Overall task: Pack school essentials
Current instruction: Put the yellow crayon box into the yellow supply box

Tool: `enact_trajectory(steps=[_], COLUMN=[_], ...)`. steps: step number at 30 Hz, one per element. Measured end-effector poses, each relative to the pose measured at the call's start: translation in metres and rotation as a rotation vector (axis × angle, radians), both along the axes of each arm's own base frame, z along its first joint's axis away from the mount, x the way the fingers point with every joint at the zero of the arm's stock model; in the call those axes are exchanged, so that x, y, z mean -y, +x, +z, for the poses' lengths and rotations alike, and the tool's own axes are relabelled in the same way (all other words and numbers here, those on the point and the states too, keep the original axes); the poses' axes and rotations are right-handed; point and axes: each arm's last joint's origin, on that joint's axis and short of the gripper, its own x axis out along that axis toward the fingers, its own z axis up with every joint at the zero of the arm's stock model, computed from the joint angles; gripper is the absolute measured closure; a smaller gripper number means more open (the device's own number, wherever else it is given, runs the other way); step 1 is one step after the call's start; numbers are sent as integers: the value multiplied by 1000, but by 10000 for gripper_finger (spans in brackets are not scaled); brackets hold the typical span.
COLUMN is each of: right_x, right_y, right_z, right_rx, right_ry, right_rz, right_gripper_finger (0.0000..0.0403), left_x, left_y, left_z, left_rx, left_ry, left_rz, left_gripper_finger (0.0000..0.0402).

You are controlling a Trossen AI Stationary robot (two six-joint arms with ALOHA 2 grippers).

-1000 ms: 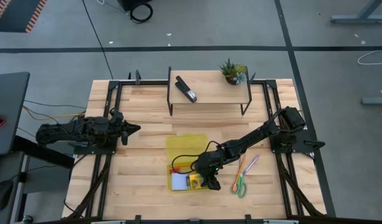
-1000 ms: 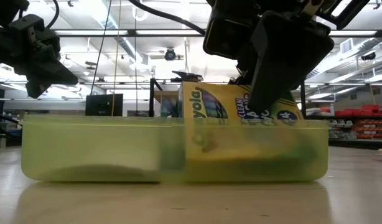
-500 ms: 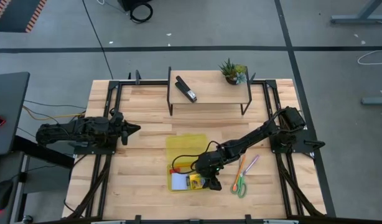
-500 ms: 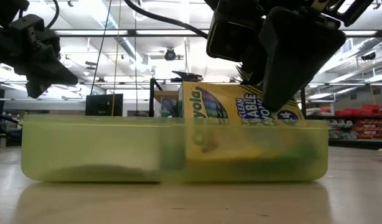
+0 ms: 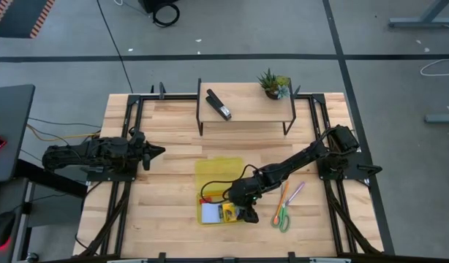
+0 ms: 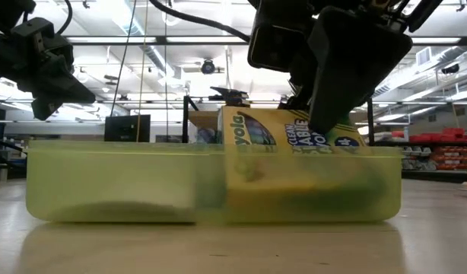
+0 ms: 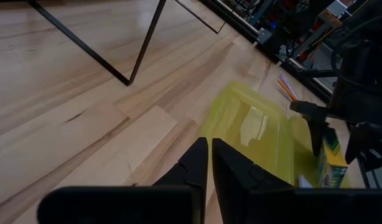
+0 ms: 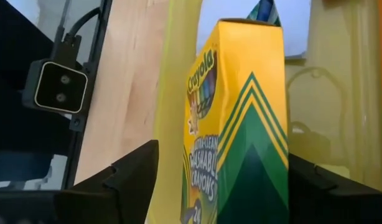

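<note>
The yellow-green crayon box (image 5: 229,212) (image 8: 241,112) lies on its long narrow side, tilted, in the near end of the yellow translucent case (image 5: 219,172) (image 6: 104,183). The pale blue notepad (image 5: 210,212) lies beside it in the case. My right gripper (image 5: 244,212) (image 8: 221,155) is open, one finger on either side of the box. Green-handled scissors (image 5: 281,217), orange pencil (image 5: 283,194) and purple pen (image 5: 295,193) lie on the table right of the case. My left gripper (image 5: 160,151) (image 7: 209,149) waits shut near the table's left edge. My right gripper comes slanting down from the table's right side and straddles the crayon box's upper part. One finger (image 8: 315,186) lies against the box's narrow edge (image 8: 281,124). The other finger (image 8: 135,180) stands apart from the box's Crayola side. The box's lower side rests inside the case.
A black stapler (image 5: 219,104) and a small potted plant (image 5: 273,82) sit on the raised wooden shelf at the table's far side. The low camera (image 8: 57,87) stands at the near edge beside the case. Bare wood lies left of the case.
In the low view my right gripper's finger has swung toward the picture's right and back again over the crayon box. The box has barely changed its slight tilt, its lower side staying in the case.
</note>
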Motion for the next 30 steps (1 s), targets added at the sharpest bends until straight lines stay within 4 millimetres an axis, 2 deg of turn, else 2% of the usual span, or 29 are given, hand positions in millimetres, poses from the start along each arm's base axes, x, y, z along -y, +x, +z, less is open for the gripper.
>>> enact_trajectory(steps=[9, 16, 21, 30], right_x=[0, 1, 1, 0], right_y=[0, 0, 1, 10], right_z=[0, 0, 0, 18], right_rx=[-9, 2, 7, 43], right_ry=[5, -21, -35, -134], right_rz=[-11, -25, -23, 22], right_gripper_finger=[92, 59, 56, 56], left_x=[0, 0, 0, 0], left_y=[0, 0, 0, 0], left_z=[0, 0, 0, 0], left_rx=[0, 0, 0, 0], left_ry=[0, 0, 0, 0], left_rz=[0, 0, 0, 0], left_gripper_finger=[363, 371, 372, 361])
